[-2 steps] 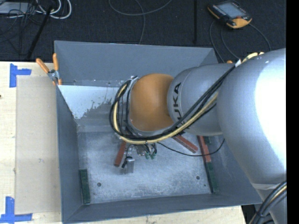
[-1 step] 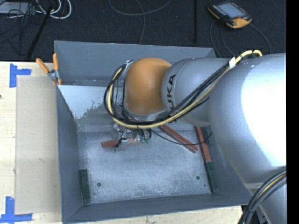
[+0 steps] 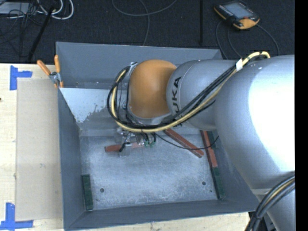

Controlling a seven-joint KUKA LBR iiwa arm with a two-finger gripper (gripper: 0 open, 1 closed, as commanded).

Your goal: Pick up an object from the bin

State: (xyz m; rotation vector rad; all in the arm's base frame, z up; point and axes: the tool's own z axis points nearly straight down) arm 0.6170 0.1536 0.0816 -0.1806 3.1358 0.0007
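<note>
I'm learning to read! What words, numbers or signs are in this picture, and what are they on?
"KUKA": black letters running up the grey robot arm, next to its orange cover.
The handheld device with orange trim, on the dark floor behind the bin: its screen is too small to read.
Nothing else is readable.

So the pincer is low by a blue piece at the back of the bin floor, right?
Not blue. The camera view shows the pincer low by a reddish-brown piece at the back of the bin floor.
</note>
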